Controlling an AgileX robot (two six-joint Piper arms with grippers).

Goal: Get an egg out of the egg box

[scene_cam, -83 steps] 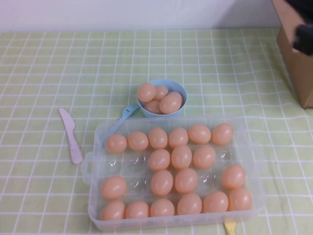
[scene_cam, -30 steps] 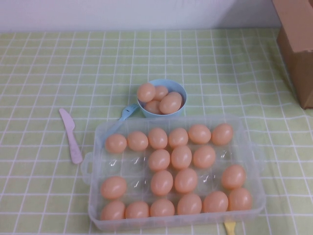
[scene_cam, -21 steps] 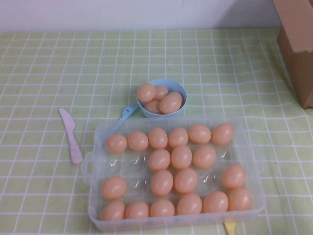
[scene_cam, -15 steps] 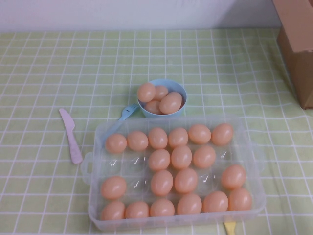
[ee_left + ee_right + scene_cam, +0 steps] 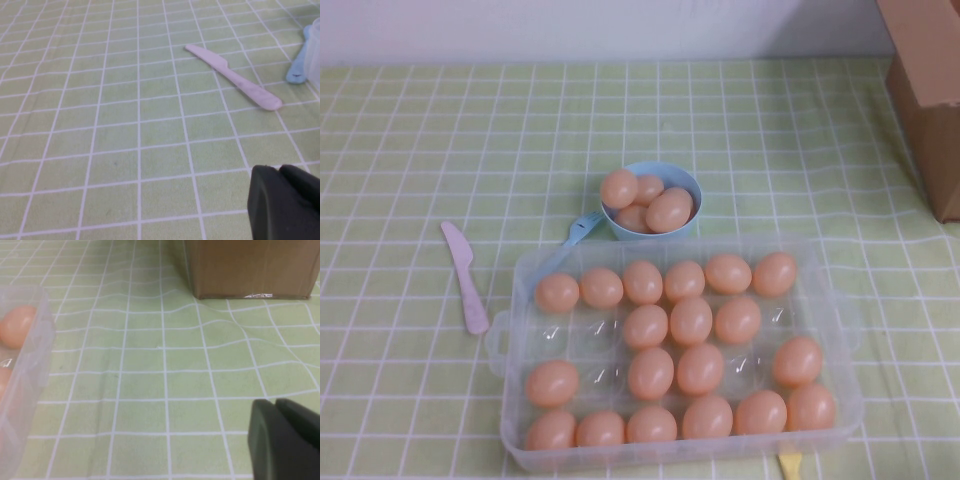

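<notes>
A pale wall backs a table [image 5: 410,130] spread with a green cloth ruled in white squares, and from the high view neither of my arms shows over it. The egg box [image 5: 828,300], clear plastic with rounded corners and a handle loop on my left side, lies open at the near middle of the table, its moulded cups mostly filled with peach-orange eggs and a few cups bare. One egg [image 5: 691,320] sits near the middle of the box, touching its neighbours on either side. Just behind the box stands a light-blue bowl [image 5: 689,181] heaped with more eggs (four that I can count), a blue fork lying beside it toward the box's far left corner. A pink knife [image 5: 466,277] lies flat on the cloth to the left of the box, and a brown cardboard box [image 5: 930,90] stands at the far right edge. From my left wrist I see the same cloth, the pink knife lying slantwise on it, the blue fork's end at the edge, and only a dark corner of my left gripper [image 5: 285,200] low over bare cloth; I cannot tell how its fingers stand. From my right wrist, the cardboard box stands ahead, the wall of the egg box with an egg inside shows at one side, and my right gripper [image 5: 285,435], fingers closed together on nothing, hangs above bare cloth beside the box.
</notes>
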